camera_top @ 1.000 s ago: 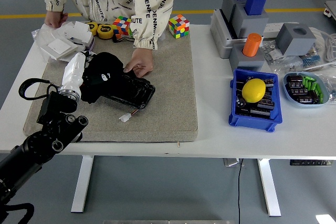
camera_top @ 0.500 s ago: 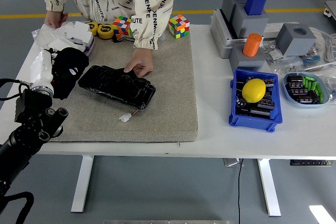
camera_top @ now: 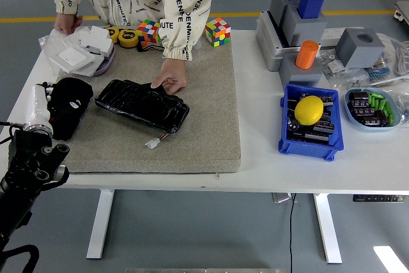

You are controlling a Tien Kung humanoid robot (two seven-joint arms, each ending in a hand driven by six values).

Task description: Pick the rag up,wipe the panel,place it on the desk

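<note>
Head view only: wiping looks finished, and the step in hand seems to be the last one, setting the rag down. The left hand [camera_top: 64, 108] is at the left edge of the grey mat [camera_top: 204, 132], and the black rag [camera_top: 69, 103] lies beside it, on its right, with some fingertips showing past the cloth; they appear to be opening and letting go of the rag. Rag and hand are just beside the left end of the panel [camera_top: 142, 104], not touching it as far as I can tell.

The panel is a black, glossy, long piece lying flat on the mat. Its long axis runs from the upper left to the lower right of the picture, and a small white connector [camera_top: 152, 144] on a thin wire lies near its lower right end. A person's hand [camera_top: 170, 81] rests on the far edge of the panel and keeps it in place.

The next move, in my judgement, calls for finishing opening the fingers, already loosening, and then moving the hand clear so the cloth stays on the mat's left edge. The right hand is not visible.
</note>
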